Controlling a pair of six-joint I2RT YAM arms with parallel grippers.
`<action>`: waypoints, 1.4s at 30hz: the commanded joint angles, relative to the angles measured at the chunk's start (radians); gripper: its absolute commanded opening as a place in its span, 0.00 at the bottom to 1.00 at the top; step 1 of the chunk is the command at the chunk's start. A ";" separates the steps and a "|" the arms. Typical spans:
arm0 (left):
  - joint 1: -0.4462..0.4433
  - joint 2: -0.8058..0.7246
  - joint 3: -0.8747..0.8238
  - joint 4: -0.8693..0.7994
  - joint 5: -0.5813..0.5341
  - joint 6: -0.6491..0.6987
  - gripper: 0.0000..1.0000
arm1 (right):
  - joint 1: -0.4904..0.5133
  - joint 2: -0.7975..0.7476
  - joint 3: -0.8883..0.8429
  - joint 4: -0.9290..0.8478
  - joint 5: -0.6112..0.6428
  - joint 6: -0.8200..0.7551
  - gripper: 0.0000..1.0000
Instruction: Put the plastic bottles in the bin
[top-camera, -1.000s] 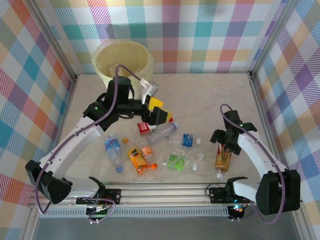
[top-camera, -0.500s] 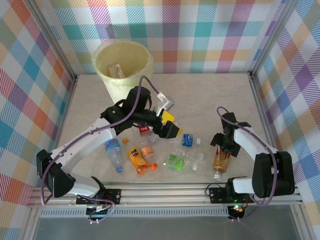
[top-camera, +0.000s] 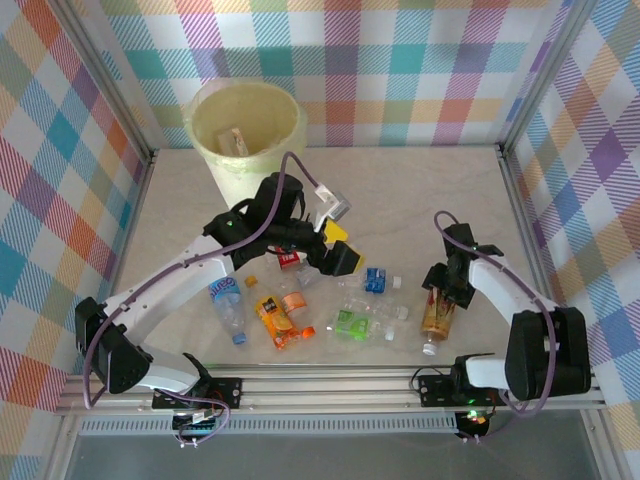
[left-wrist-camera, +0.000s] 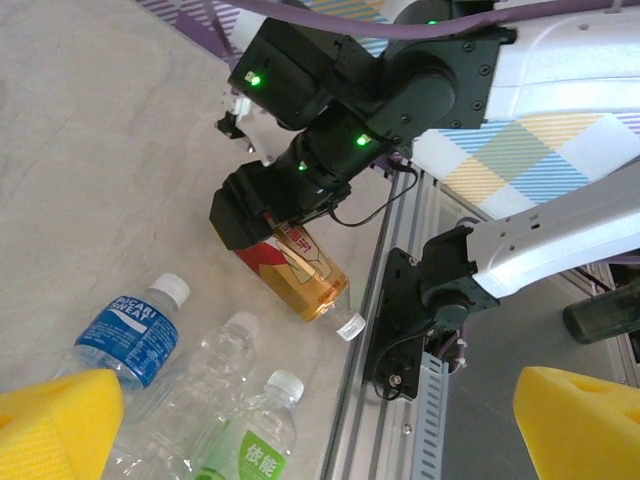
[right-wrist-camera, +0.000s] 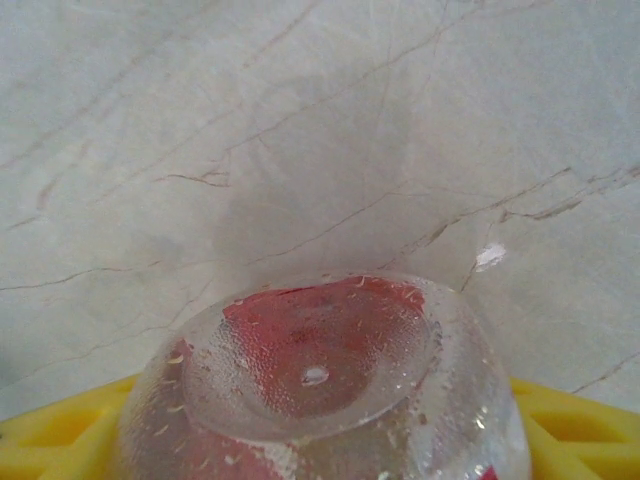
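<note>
Amber bottle (left-wrist-camera: 305, 272): lies on its side near the right front of the table (top-camera: 420, 200), well apart from the other bottles, white cap (left-wrist-camera: 351, 325) toward the rail (top-camera: 350, 385), base away from me.
Right pincer (top-camera: 443, 290): down over the base end, my yellow pads (right-wrist-camera: 60, 425) on either side of it. Whether they press on the plastic, I cannot tell.
Left pincer (top-camera: 342, 248): spread wide, holding nothing, hanging over the middle of the table.
Risk, grip: I have only the rounded base end. Smooth plastic there looks likely to slide out between the pads on a lift.
Risk, weight: it looks partly filled, so the cap end may sag and swing the bottle down.
Risk, rail: the cap lies near the rail, and a nudge could roll the bottle against it.
Risk, route: the bin (top-camera: 225, 170) stands in the far left corner. My left arm (top-camera: 190, 275) lies across the way, and I could strike it.
Look: clear plastic, amber below, red label with pale lettering. The base is dimpled, beaded with droplets, and red shows through it.
Other bottles (top-camera: 228, 300): loose cluster at middle front, with blue, orange, green and red labels, all lying flat.
Bin contents: something small lies inside, too small to name.
</note>
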 joint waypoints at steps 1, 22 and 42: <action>-0.010 0.009 -0.006 0.020 -0.022 -0.028 1.00 | -0.003 -0.084 0.013 0.012 -0.025 -0.005 0.62; -0.163 0.139 -0.173 0.483 -0.269 -0.438 0.99 | 0.050 -0.209 0.292 0.251 -0.445 0.132 0.57; -0.251 0.276 -0.092 0.527 -0.350 -0.444 0.89 | 0.096 -0.224 0.302 0.259 -0.459 0.166 0.57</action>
